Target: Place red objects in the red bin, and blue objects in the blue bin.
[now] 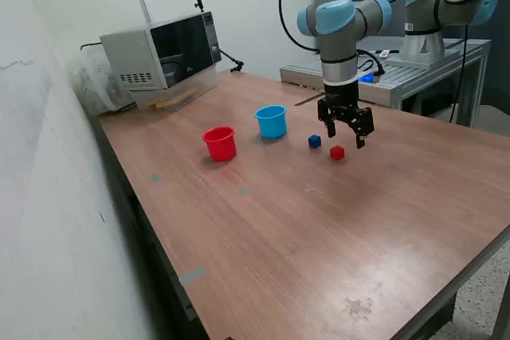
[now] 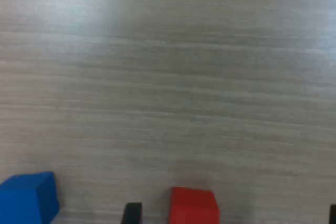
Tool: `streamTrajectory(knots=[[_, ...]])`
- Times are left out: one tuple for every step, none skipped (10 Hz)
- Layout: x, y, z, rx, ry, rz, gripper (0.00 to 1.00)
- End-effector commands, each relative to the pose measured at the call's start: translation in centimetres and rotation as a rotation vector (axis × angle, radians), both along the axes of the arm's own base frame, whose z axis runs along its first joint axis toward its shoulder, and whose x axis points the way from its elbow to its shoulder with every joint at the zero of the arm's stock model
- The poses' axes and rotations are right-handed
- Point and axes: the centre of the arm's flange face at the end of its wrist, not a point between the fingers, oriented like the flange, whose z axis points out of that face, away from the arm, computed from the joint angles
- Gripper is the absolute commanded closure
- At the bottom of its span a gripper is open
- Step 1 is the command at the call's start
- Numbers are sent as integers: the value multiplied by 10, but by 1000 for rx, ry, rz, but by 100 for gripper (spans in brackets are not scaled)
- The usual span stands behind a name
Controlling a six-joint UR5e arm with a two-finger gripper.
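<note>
A small red cube (image 1: 337, 153) and a small blue cube (image 1: 315, 142) lie on the wooden table; only one of each shows. The red cup (image 1: 219, 143) and the light blue cup (image 1: 272, 121) stand upright towards the exterior view's left of them; what is inside the cups is hidden. My gripper (image 1: 345, 137) hangs open just above the table, close over the red cube and slightly to its far right side. In the wrist view the red cube (image 2: 193, 205) lies beside one dark fingertip (image 2: 132, 213), with the blue cube (image 2: 29, 198) further off. The gripper (image 2: 232, 216) holds nothing.
A microwave (image 1: 163, 57) stands at the table's far corner on the exterior view's left. A second robot base (image 1: 434, 37) and a metal bench stand behind the table. The table edge runs along the exterior view's right and near side.
</note>
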Motion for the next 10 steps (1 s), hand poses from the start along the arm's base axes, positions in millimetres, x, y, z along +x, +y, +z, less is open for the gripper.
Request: streamTrajectory(knots=[[-3, 4, -11, 1, -12, -7, 0], [-4, 4, -13, 1, -15, -7, 0], [-4, 4, -15, 2, -17, -7, 0], [-6, 4, -18, 1, -17, -7, 0], [-8, 5, -17, 0, -8, -9, 0], [-9, 5, -16, 0, -5, -9, 0], [-11, 4, -16, 0, -1, -9, 0], [-12, 5, -20, 0, -8, -10, 0], [-12, 5, -24, 0, -11, -10, 0], [-12, 5, -24, 0, -11, -10, 0]])
